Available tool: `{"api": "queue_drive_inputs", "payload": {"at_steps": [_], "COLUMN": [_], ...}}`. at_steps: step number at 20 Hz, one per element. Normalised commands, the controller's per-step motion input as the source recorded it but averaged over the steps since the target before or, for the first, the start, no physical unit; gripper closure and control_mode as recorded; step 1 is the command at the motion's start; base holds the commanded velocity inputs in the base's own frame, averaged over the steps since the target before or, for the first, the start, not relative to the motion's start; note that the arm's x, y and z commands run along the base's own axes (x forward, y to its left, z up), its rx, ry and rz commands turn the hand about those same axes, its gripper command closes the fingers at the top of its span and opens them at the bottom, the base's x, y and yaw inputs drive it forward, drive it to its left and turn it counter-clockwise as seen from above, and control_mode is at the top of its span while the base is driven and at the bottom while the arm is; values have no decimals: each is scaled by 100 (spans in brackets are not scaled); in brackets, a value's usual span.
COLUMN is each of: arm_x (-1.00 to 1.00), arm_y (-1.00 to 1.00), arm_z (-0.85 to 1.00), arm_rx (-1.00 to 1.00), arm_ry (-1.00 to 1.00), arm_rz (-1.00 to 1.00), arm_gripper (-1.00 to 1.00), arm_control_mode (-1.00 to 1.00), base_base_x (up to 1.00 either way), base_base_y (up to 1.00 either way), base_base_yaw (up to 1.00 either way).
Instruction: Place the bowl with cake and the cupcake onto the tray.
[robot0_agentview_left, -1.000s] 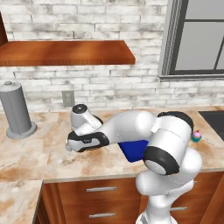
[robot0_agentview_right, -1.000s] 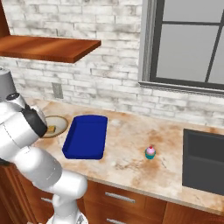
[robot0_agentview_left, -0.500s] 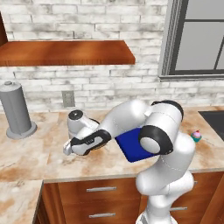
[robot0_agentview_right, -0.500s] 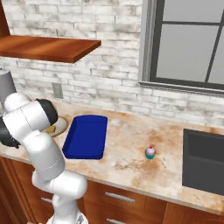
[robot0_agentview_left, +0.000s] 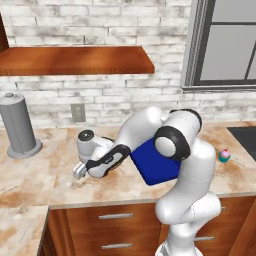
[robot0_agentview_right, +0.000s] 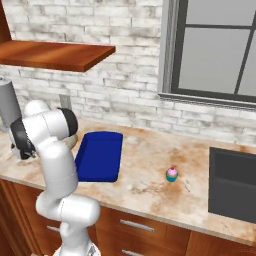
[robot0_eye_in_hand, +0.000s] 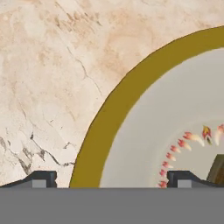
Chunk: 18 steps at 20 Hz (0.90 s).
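Note:
In the hand view the bowl with cake (robot0_eye_in_hand: 166, 131) shows close up: an olive-tan rim, a pale inside with small red marks, and a dark corner of the cake (robot0_eye_in_hand: 217, 168) at the right edge. My gripper (robot0_eye_in_hand: 111, 181) is open, with one fingertip (robot0_eye_in_hand: 41, 178) outside the rim and the other over the inside. In the left base view my gripper (robot0_agentview_left: 80, 171) hangs low over the counter, left of the dark blue tray (robot0_agentview_left: 155, 164), and the hand covers the bowl. The cupcake (robot0_agentview_left: 224, 155) (robot0_agentview_right: 171, 174) stands alone on the counter, right of the tray (robot0_agentview_right: 100, 156).
A grey cylinder canister (robot0_agentview_left: 18, 125) stands at the far left by the brick wall. A wooden shelf (robot0_agentview_left: 75, 59) hangs above the counter. A dark sink (robot0_agentview_right: 235, 182) lies at the right. My arm's elbow (robot0_agentview_left: 172, 140) leans over the tray.
My hand has come down and slightly left onto the bowl's rim. The elbow has swung in over the tray. The jaws stay open; tray and cupcake have not moved.

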Motion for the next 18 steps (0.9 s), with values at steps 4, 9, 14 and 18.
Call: {"api": "queue_drive_inputs", "payload": {"at_steps": [4, 9, 14, 18], "arm_x": [4, 0, 0, 0], "arm_y": [0, 0, 0, 0], "arm_z": [-5, 0, 0, 31], "arm_rx": [0, 0, 0, 0], "arm_ry": [0, 0, 0, -10], "arm_rz": [1, 0, 0, 0], "arm_gripper": [-100, 100, 100, 100], "arm_control_mode": [-100, -100, -100, -100], "base_base_x": [0, 0, 0, 0], "base_base_y": [0, 0, 0, 0], "base_base_yaw": [0, 0, 0, 0]}}
